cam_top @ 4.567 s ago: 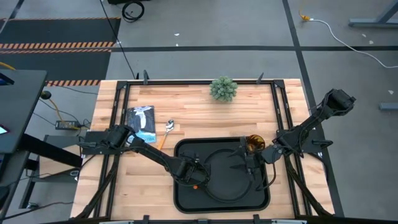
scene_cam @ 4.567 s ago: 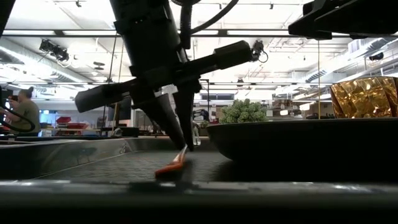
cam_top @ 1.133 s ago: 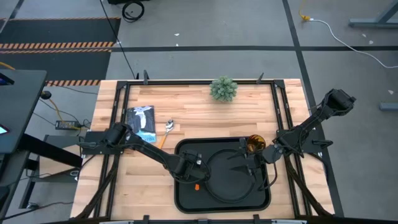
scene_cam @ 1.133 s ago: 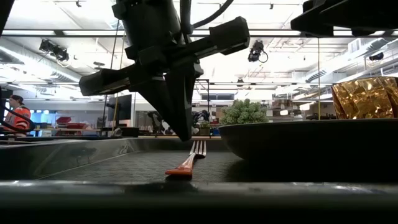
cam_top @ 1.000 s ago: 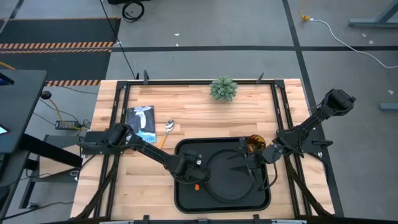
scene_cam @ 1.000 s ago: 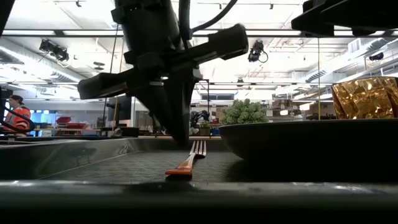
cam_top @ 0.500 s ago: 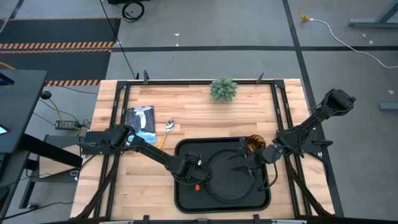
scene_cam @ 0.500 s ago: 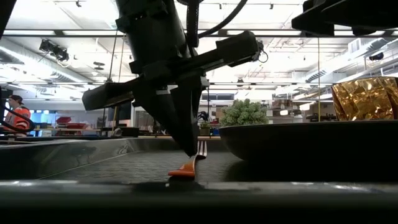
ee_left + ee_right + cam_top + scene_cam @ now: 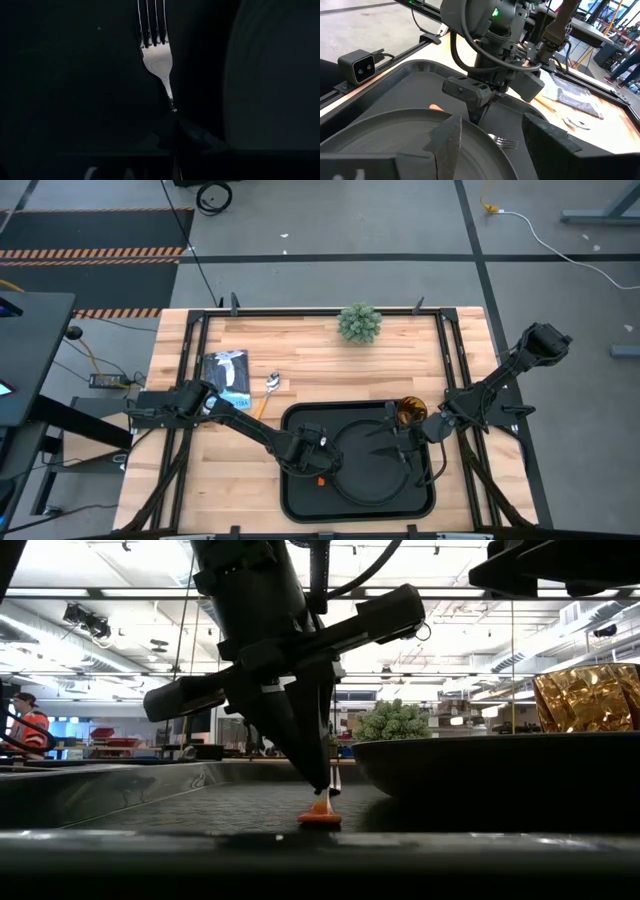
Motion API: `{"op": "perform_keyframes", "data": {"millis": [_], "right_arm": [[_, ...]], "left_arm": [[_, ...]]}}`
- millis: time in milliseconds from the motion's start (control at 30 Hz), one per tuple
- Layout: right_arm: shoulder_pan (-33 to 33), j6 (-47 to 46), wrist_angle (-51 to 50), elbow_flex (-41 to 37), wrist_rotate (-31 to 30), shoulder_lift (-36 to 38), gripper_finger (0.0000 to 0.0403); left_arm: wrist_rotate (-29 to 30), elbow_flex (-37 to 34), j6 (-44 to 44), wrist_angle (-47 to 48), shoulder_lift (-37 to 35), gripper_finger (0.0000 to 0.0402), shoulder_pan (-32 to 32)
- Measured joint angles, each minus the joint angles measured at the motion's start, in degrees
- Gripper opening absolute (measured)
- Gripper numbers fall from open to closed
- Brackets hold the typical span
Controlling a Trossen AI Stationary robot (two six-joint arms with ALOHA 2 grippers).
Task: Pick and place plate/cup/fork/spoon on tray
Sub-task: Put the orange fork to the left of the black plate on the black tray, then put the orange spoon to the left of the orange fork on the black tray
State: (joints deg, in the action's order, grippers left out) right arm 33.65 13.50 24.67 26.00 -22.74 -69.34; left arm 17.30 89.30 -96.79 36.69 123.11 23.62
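A large black rectangular tray with rounded corners (image 9: 292,498) sits at the near middle of the wooden table (image 9: 190,480). On it lies a round matte-black plate (image 9: 368,475), with the left gripper (image 9: 318,468) over an orange-handled fork (image 9: 319,478) just left of the plate. A translucent amber cup (image 9: 410,412) stands at the tray's far right corner, beside the right gripper (image 9: 397,446).

Fork (image 9: 156,52): polished silver metal head and tines, mirror-bright, with an orange handle end, seemingly plastic, resting on the tray floor. Tray (image 9: 300,500): black, matt, its floor finely textured in the low view, the raised rim smooth with a dull sheen. Plate (image 9: 380,145): matt black, smooth, lying in the tray beside the fork. Cup (image 9: 590,695): translucent amber, glossy, faceted surface, at the tray's right edge. Spoon (image 9: 266,393): shiny silver bowl, orange handle, left of the tray. Table (image 9: 300,360): pale wood strips, smooth satin finish. Left gripper (image 9: 318,776): dark matt fingers. Plant (image 9: 359,322): green, bushy, rough-textured, behind the tray.
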Motion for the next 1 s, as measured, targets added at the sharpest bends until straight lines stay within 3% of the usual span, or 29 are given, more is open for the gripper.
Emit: {"op": "perform_keyframes", "data": {"millis": [633, 1000], "right_arm": [[0.0, 0.0, 0.0, 0.0, 0.0, 0.0, 0.0215], [0.0, 0.2, 0.0, 0.0, 0.0, 0.0, 0.0215]], "left_arm": [[1.1, 0.0, 3.0, -1.9, 0.0, 0.0009, -0.1], [3.9, 0.0, 2.7, 8.6, -5.1, 0.0009, -0.2]]}}
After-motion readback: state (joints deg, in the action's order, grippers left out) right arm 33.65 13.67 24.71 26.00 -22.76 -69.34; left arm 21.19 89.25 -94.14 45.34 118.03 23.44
